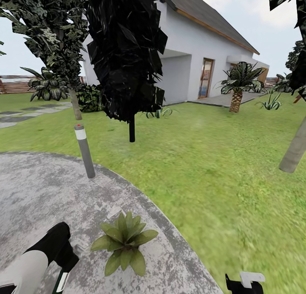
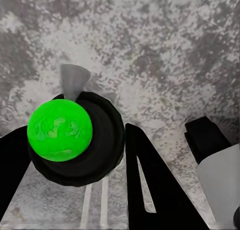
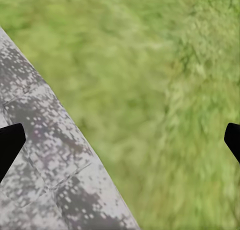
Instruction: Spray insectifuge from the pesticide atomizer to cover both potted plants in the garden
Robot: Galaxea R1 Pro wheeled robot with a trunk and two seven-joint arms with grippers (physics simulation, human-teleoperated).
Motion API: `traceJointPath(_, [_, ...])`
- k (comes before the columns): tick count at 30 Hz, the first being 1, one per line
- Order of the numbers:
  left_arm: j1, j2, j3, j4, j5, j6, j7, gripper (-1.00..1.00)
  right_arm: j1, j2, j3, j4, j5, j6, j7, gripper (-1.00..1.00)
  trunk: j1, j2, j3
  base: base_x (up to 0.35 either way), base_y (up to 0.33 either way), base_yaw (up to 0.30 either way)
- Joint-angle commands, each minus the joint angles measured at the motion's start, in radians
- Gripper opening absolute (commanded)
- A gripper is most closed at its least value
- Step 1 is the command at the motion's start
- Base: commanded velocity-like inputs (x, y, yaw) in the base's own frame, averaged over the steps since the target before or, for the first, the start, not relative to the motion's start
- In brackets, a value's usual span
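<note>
I see the pesticide atomizer (image 2: pixel 60 131) end-on in the left wrist view: a bright green round end on a dark body, with a pale grey nozzle beyond it. My left gripper (image 2: pixel 75 150) is shut on it, one black finger (image 2: pixel 145 190) on each side, above the mottled paving. In the head view my left gripper (image 1: pixel 63 264) hangs at the lower left, just left of a potted plant (image 1: pixel 124 243), a low green rosette standing on the paved circle (image 1: pixel 38 192). My right gripper (image 3: pixel 120 140) is open over the edge between paving and grass, and holds nothing.
A grey bollard light (image 1: pixel 85 151) stands at the paving's edge. On the lawn (image 1: pixel 204 166) are a dark tree (image 1: pixel 131 128) ahead, another trunk (image 1: pixel 294 151) at the right and a palm (image 1: pixel 236 100) by the white house (image 1: pixel 199 51). A wooden fence (image 1: pixel 15 84) runs far left.
</note>
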State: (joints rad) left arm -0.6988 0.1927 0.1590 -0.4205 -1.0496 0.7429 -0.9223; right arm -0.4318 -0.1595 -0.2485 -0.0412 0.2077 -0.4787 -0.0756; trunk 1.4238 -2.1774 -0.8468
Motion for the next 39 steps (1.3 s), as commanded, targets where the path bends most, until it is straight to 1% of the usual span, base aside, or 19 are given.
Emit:
traceJointPath(1, [0.035,-0.002,0.005,0.009,-0.005,0.004,-0.006,-1.0,-0.001,0.0,-0.005,0.001,0.011,-0.003,-0.005,1.0,0.0,0.0,-0.001,0.0,0.0,0.0])
traceJointPath(8, [0.043,0.001,0.008,-0.003,-0.004,0.004,-0.006,-1.0,-0.001,0.001,-0.006,0.001,0.011,-0.003,-0.005,1.0,0.0,0.0,-0.001,0.0,0.0,0.0])
traceJointPath(15, [0.027,0.004,0.01,-0.007,-0.006,0.007,-0.006,-1.0,-0.001,0.002,-0.006,0.001,0.012,-0.003,-0.004,1.0,0.0,0.0,-0.001,0.0,0.0,0.0])
traceJointPath(20, [0.034,0.01,0.008,-0.051,-0.006,0.007,-0.006,-1.0,-0.001,0.002,-0.006,0.001,0.012,-0.003,-0.005,1.0,0.0,0.0,-0.001,0.0,0.0,0.0])
traceJointPath(22, [0.037,0.018,0.006,-0.053,-0.006,0.006,-0.006,-1.0,-0.001,0.002,-0.006,0.001,0.012,-0.003,-0.004,1.0,0.0,0.0,-0.001,0.0,0.0,0.0])
traceJointPath(24, [0.04,0.032,0.005,-0.047,-0.006,0.005,-0.006,-1.0,-0.001,0.002,-0.006,0.001,0.012,-0.003,-0.004,1.0,0.0,0.0,-0.001,0.0,0.0,0.0])
traceJointPath(26, [0.042,0.037,0.006,-0.04,-0.006,0.004,-0.006,-1.0,-0.001,0.002,-0.005,0.001,0.012,-0.003,-0.004,1.0,0.0,0.0,-0.001,0.0,0.0,0.0])
traceJointPath(33, [0.043,0.028,0.014,-0.048,0.004,0.008,-0.005,-1.0,0.0,0.002,-0.006,0.001,0.012,-0.003,-0.004,1.0,0.0,0.0,-0.001,0.0,0.0,0.0])
traceJointPath(39, [0.026,0.024,0.017,-0.057,0.005,0.018,-0.007,-1.0,0.004,0.002,-0.006,0.001,0.012,-0.003,-0.004,1.0,0.0,0.0,-0.001,0.0,0.0,0.0])
